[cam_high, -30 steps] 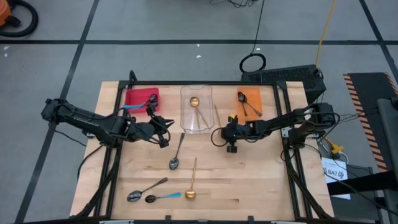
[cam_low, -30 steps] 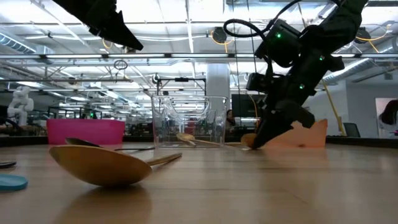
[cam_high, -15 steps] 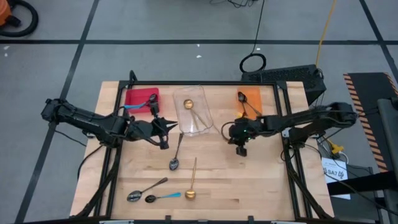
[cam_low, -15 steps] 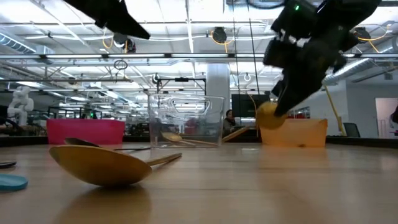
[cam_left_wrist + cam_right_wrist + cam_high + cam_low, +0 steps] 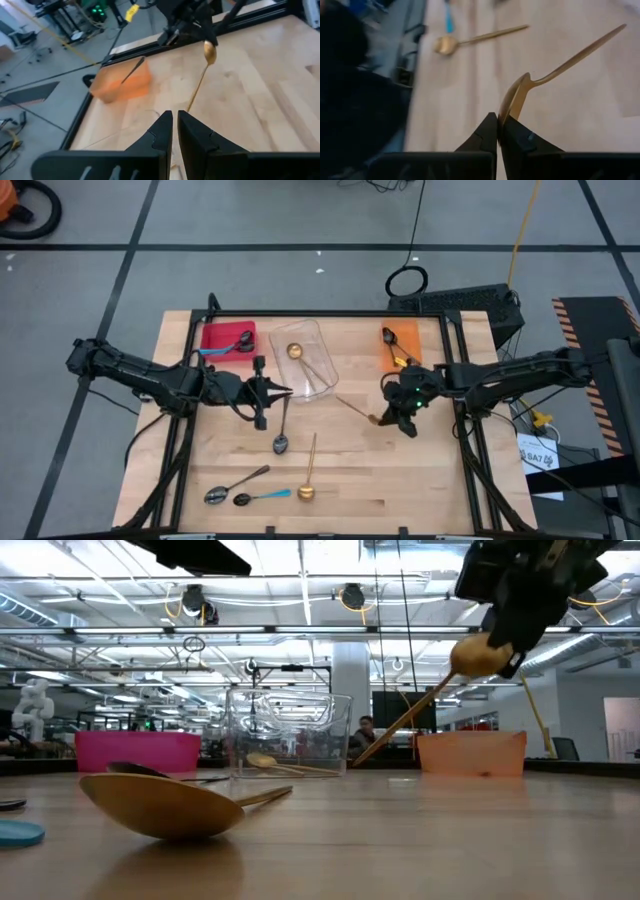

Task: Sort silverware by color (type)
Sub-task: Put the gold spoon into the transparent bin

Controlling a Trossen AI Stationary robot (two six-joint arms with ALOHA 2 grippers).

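My right gripper [image 5: 393, 414] [image 5: 500, 635] hangs over the table's right half, shut on a gold spoon [image 5: 358, 409] [image 5: 420, 705]. My left gripper [image 5: 281, 391] [image 5: 175, 131] hovers shut and empty above the handle of a silvery spoon [image 5: 283, 428]. Another gold spoon [image 5: 295, 352] lies in the clear container [image 5: 322, 376]. Blue-handled spoons lie in the red bin [image 5: 215, 336], dark ones in the orange bin [image 5: 409, 336]. On the near table lie a gold spoon [image 5: 308, 476], a silvery spoon [image 5: 236, 484] and a blue-handled spoon [image 5: 262, 496]. My right gripper pinches the gold spoon's bowl [image 5: 511, 102] between its two fingers, which grip it edge-on. The spoon is lifted clear of the table. Its handle [image 5: 400, 725] slants down from the bowl toward the clear container.
The clear container sits askew between the red and orange bins along the far edge. A black frame [image 5: 455, 360] rims the table. Bare wood lies in the near right part [image 5: 400, 480]. Cables and a power strip [image 5: 470, 298] lie on the floor beyond the far edge.
My right gripper has risen and moved toward the table's right and near edges, lifting the gold spoon from beside the clear container. The container has slid and turned toward the left, and the gold spoon inside it has shifted with it. My left gripper has edged toward the right.
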